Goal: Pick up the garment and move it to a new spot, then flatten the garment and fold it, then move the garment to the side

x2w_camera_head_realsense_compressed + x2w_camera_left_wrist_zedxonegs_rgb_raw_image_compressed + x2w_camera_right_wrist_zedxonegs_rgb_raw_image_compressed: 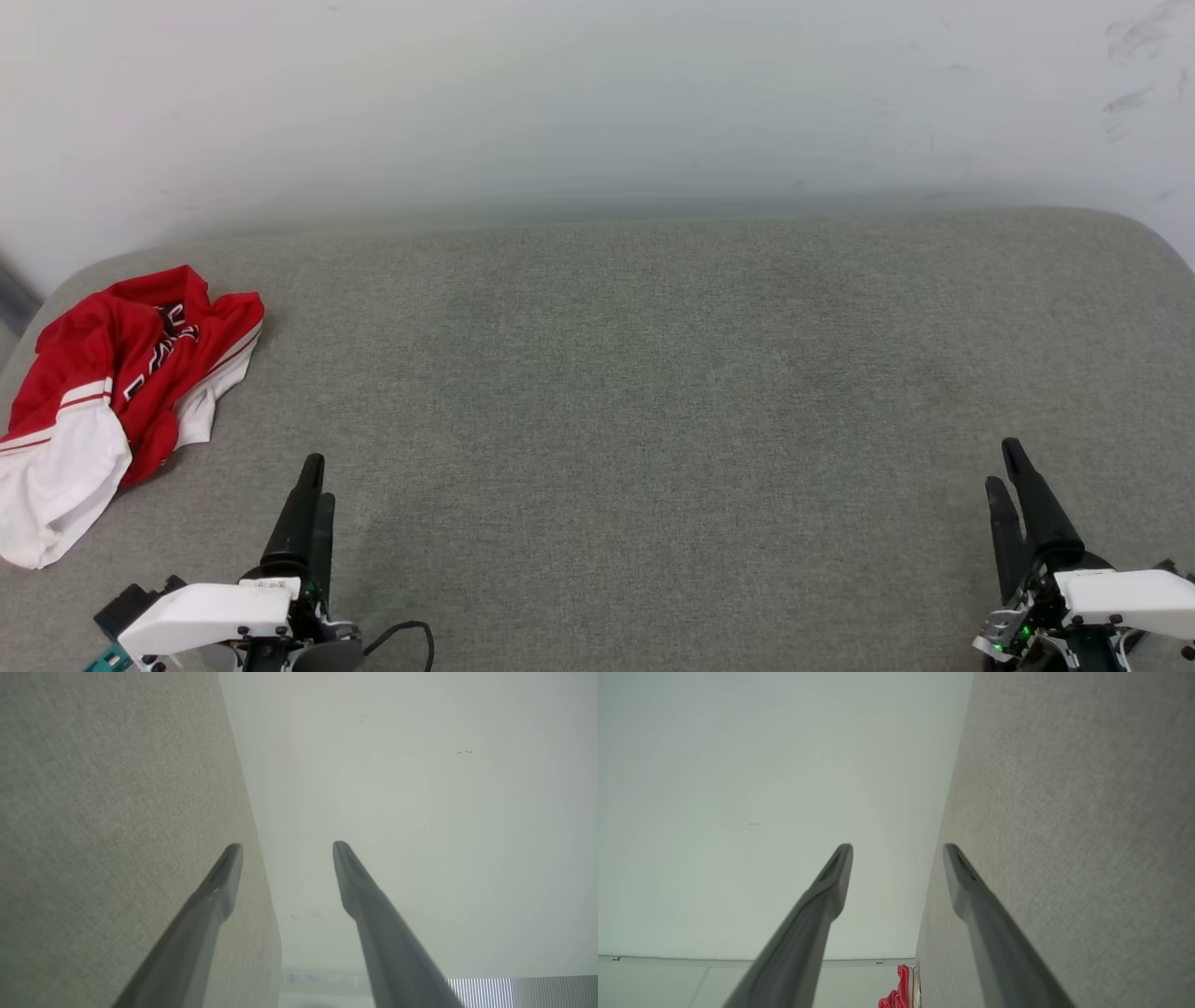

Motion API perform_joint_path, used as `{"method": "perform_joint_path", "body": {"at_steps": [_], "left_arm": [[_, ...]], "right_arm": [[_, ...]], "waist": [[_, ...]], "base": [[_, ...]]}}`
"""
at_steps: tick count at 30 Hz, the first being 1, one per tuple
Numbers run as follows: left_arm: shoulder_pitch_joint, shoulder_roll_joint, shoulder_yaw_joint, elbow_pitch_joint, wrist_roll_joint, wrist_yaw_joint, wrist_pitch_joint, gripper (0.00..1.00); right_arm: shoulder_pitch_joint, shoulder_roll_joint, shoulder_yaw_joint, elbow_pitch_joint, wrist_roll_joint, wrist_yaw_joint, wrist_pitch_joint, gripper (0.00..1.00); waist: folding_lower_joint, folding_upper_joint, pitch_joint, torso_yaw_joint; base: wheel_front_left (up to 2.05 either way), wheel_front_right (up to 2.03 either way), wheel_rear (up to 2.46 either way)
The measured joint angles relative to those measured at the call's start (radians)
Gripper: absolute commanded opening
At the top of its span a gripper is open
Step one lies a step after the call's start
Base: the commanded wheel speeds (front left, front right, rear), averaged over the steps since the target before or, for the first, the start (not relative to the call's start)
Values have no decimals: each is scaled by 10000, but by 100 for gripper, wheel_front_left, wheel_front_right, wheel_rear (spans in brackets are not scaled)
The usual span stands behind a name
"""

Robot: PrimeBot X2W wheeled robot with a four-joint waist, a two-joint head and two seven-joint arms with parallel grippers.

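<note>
The shirt [140, 373] is found crumpled at the far left corner of the grey cushion [653, 420], well apart from both grippers. Its long axis is laid diagonally, from a white sleeve at the near left edge up to the red body farther in and rightward. Dark lettering is partly hidden among the folds, and striped trim is seen at the sleeve seam. The left gripper [315, 476] and the right gripper [1004, 467] are held with fingers parted.
</note>
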Motion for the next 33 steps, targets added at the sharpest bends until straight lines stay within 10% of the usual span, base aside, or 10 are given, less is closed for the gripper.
{"method": "perform_joint_path", "body": {"at_steps": [33], "left_arm": [[426,6,-717,-1680,6893,1879,-1275,100]], "right_arm": [[450,4,648,-1954,-7666,2,-1281,100]], "waist": [[0,0,95,6]], "base": [[0,0,0]]}}
